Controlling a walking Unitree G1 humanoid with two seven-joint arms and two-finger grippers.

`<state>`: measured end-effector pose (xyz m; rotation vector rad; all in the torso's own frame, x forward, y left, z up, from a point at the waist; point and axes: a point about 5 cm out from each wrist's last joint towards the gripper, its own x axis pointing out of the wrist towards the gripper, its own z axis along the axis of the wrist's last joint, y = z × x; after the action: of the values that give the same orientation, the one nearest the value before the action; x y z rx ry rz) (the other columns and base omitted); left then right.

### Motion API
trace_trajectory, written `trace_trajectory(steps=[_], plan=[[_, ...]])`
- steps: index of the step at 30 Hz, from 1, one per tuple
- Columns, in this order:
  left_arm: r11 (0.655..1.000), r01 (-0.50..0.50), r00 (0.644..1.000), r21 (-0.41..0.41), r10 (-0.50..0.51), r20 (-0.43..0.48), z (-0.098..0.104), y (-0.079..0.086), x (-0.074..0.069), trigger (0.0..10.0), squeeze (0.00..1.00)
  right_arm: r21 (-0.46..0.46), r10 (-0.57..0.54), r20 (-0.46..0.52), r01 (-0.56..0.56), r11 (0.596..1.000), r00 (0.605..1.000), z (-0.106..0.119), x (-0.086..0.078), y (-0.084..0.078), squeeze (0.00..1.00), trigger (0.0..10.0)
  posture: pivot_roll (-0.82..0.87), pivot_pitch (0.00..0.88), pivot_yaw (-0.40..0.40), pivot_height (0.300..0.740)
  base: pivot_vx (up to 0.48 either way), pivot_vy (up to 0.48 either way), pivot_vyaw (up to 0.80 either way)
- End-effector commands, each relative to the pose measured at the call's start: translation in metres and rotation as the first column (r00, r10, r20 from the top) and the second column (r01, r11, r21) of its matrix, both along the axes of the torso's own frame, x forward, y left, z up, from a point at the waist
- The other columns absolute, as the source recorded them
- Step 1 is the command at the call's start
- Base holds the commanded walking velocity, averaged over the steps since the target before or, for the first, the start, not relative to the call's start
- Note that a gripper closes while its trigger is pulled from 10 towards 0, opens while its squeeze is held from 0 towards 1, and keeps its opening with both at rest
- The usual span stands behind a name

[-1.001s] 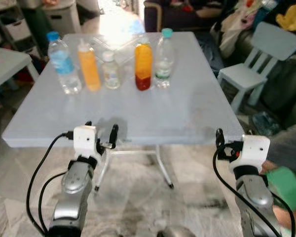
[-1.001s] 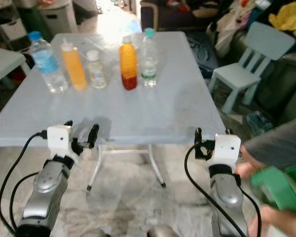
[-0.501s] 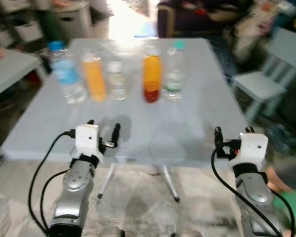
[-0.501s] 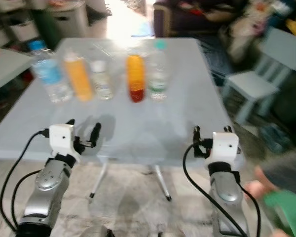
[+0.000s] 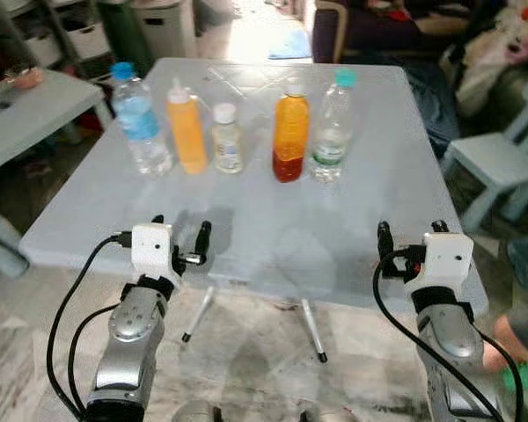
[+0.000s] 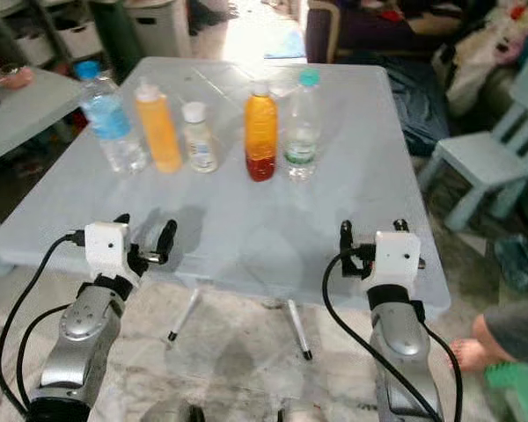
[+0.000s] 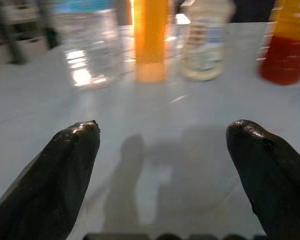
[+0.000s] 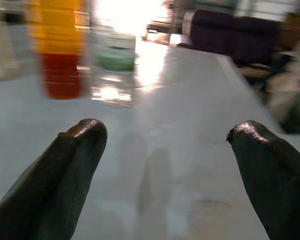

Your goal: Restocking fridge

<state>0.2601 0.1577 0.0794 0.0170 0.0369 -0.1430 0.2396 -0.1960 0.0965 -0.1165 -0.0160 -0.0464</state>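
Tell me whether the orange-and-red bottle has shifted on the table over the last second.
No. The orange-and-red bottle stands between the small white-capped bottle and the green-capped bottle, as before; only the camera moved.

Five bottles [image 5: 227,138] stand upright in a row on the far half of the grey table [image 5: 352,220]

Two black fingers [image 7: 50,180] of the left end effector [image 7: 162,175] rise from the lower corners of the frame, spread wide with nothing between them. Past them stretches the pale grey worktop [image 7: 155,135], their shadows on it. Along the top stand a clear water bottle [image 7: 92,47], an orange bottle [image 7: 150,40], a small pale bottle [image 7: 206,42], and at the upper right an orange-and-red bottle [image 7: 287,42], all blurred.
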Motion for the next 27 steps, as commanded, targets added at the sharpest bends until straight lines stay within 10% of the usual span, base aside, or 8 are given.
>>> trace_trajectory(steps=[1,27], plan=[[1.000,-0.014,1.000,0.018,0.014,0.001,0.001,0.004,0.000,10.0,0.00,0.002,0.015,0.016,-0.015,1.000,1.000,0.003,0.001,0.003,0.00,10.0,-0.12,0.043,0.023,0.740,0.000,0.000,0.64],[0.999,-0.022,1.000,0.034,0.021,0.006,0.004,0.009,-0.002,10.0,0.00,-0.142,0.102,0.165,-0.078,0.987,0.981,0.044,0.028,0.003,0.00,10.0,-0.10,0.070,0.037,0.740,0.000,0.000,0.04]])
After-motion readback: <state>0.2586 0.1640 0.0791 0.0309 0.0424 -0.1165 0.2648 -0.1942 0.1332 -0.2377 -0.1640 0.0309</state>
